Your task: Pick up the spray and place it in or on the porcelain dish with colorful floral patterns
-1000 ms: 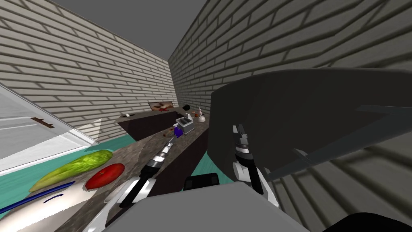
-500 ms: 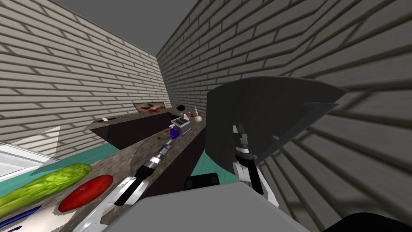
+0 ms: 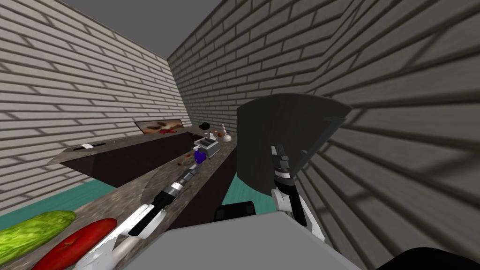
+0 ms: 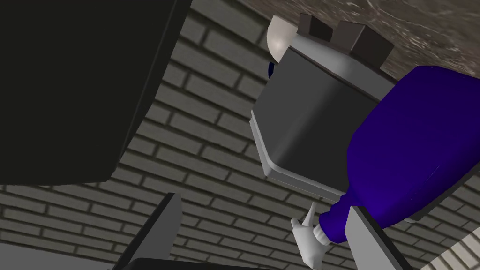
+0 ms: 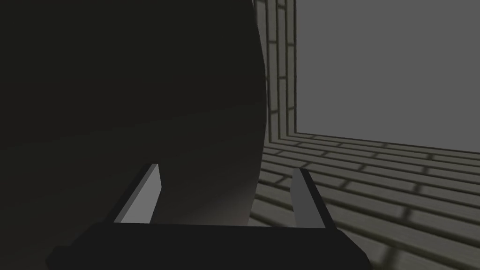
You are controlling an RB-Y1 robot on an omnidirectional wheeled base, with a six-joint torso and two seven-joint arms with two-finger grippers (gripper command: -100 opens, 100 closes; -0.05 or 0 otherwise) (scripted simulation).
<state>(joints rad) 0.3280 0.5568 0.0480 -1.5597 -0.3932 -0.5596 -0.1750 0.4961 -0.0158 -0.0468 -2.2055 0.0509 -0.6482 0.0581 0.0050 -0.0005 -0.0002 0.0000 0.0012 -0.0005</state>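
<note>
Head view: a long stone-patterned counter (image 3: 140, 192) runs away along the brick wall. The left arm lies stretched over it, and the left gripper (image 3: 196, 162) sits right at a deep blue spray bottle (image 3: 200, 156). The bottle is on the counter, just in front of a grey box (image 3: 209, 146) and close against it. The box top shows a pale rim round a dark opening; contents not readable from here.

Left wrist view: left gripper (image 4: 262, 204) fingers spread wide, the bottle's nozzle and neck showing between them. The bottle (image 4: 412, 150) lies mostly to one side of the gap. Its neck and white nozzle (image 4: 309, 241) are just beside one finger (image 4: 370, 236), which overlaps the neck; contact cannot be judged. The grey box (image 4: 304, 126) is directly behind the bottle. Two dark blocks (image 4: 347, 35) stick out of the end of the box nearest the counter surface.

Near end of the counter: a cucumber (image 3: 33, 232) and a tomato (image 3: 75, 244), side by side, well apart from the bottle. Beyond the box are small white, red and black items (image 3: 224, 135), too small to name.

Right gripper (image 3: 280, 152) is raised in front of a large dark curved shape (image 3: 290, 126). Right wrist view: fingers (image 5: 140, 197) spread, holding nothing, with that dark surface (image 5: 126, 93) close ahead.
</note>
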